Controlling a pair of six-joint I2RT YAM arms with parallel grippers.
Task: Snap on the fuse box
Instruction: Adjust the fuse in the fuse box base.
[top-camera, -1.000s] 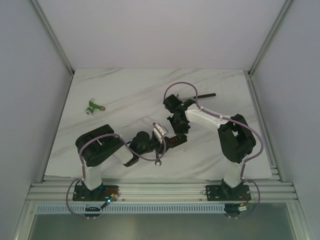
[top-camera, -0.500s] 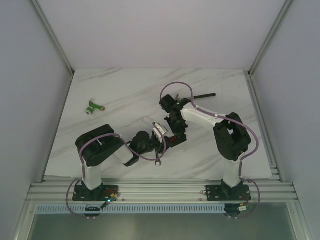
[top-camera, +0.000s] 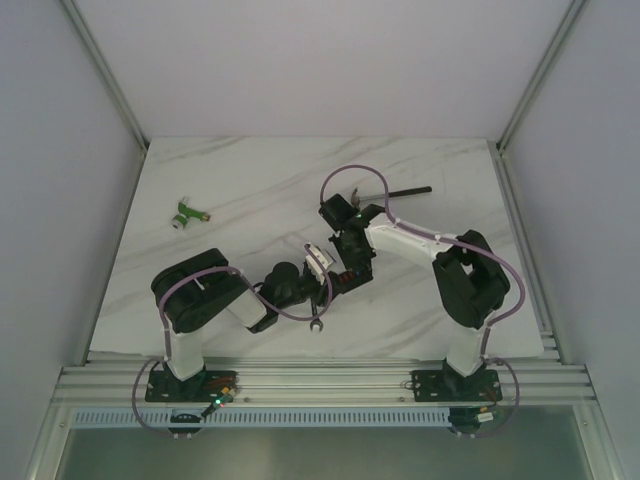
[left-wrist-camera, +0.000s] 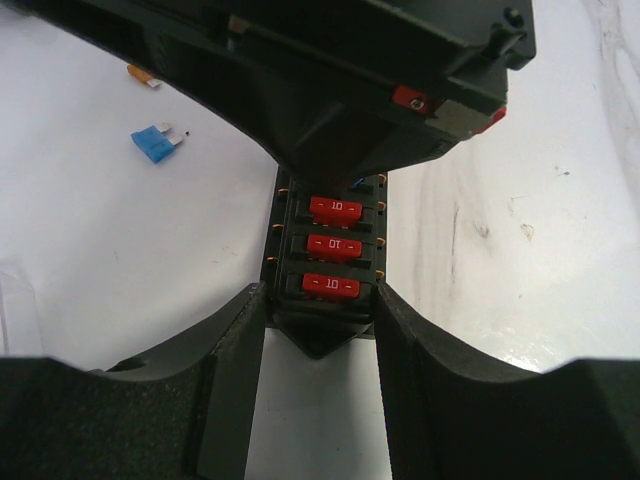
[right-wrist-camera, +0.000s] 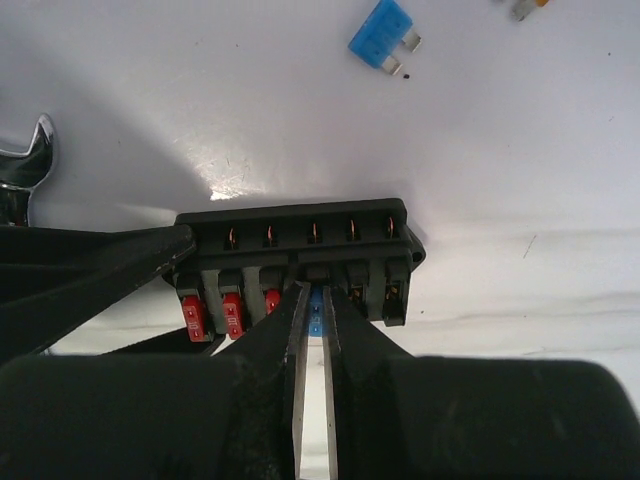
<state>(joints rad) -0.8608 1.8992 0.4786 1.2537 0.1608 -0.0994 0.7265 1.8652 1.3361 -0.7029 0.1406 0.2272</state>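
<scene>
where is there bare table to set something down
Bare marble: far left around the green connector, and far right beyond the dark tool. Crowded: the middle, round the held fuse box, with the wrench and a loose blue fuse beside.

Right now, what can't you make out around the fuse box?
Right wrist: blue fuse mostly hidden by right gripper; wrench cut off by the left edge.
Left wrist: fuse box far end hidden behind right gripper.
Top: fuse box too small to read, partly under right gripper.
</scene>
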